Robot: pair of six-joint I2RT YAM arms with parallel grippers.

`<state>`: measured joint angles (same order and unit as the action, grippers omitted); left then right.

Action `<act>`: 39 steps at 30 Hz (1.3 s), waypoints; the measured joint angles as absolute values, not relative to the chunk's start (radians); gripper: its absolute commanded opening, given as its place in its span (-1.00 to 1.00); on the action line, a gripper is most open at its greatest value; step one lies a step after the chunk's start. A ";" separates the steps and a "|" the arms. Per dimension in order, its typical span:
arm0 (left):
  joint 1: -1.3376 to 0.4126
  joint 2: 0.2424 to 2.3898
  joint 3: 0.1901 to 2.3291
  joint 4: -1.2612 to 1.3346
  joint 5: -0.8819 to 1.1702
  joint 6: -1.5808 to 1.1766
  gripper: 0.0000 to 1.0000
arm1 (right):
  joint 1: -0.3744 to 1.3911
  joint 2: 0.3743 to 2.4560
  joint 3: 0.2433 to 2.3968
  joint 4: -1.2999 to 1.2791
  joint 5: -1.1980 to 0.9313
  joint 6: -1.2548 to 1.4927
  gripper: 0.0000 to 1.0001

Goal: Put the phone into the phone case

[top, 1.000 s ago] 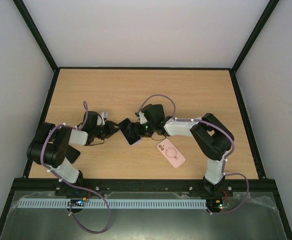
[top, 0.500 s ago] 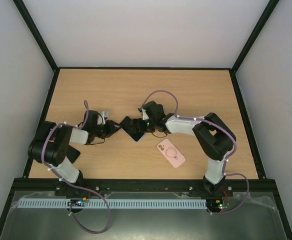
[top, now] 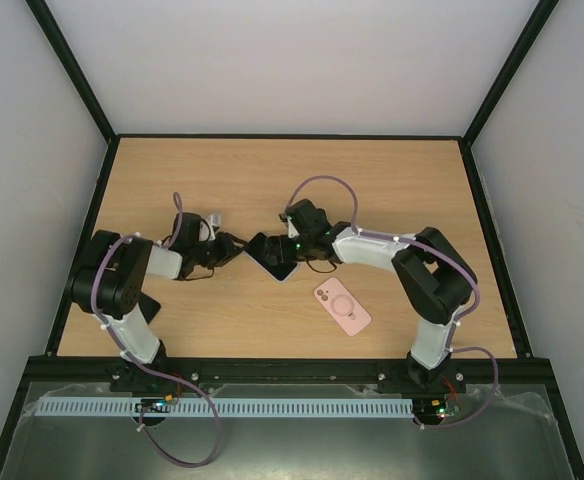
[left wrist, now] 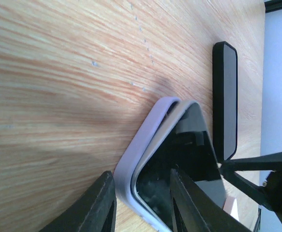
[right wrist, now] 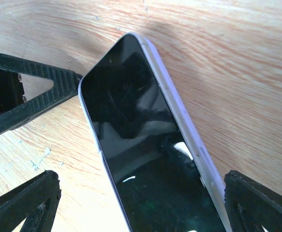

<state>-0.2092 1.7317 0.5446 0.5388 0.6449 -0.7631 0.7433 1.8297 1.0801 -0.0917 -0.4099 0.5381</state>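
Note:
The phone (top: 272, 255) has a black screen and lies on the wooden table between my two grippers. In the left wrist view it (left wrist: 184, 159) sits in a lavender case (left wrist: 141, 140), with its silver edge lifted out of the case at one corner. My left gripper (top: 237, 248) (left wrist: 141, 176) is part open at that corner, one finger outside the case and one on the screen. My right gripper (top: 290, 252) (right wrist: 141, 181) is open and straddles the phone (right wrist: 141, 145) across its width. A pink phone case (top: 342, 306) lies back up, apart to the right.
Black frame rails (top: 484, 220) border the table on the left, right and far sides, with white walls behind them. Purple cables (top: 317, 185) loop above both wrists. Bare wood lies far of the arms and at the right.
Both grippers and the phone have shifted a little toward the far side and to the right. The pink case has not moved.

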 measured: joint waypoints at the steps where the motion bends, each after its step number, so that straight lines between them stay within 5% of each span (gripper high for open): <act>1: -0.209 1.736 0.551 0.538 0.643 -0.763 -0.37 | 0.743 1.821 1.080 -0.102 -0.402 0.534 0.85; 11: -0.209 1.745 0.588 0.497 0.612 -0.759 -0.22 | 0.717 1.797 1.102 -0.131 -0.393 0.498 0.93; 23: -0.209 1.648 0.486 0.492 0.596 -0.776 -0.23 | 0.710 1.938 1.156 -0.091 -0.543 0.490 0.70; 39: -0.252 1.612 0.391 0.572 0.645 -0.862 -0.36 | 0.699 1.966 1.014 0.272 -0.783 0.775 0.54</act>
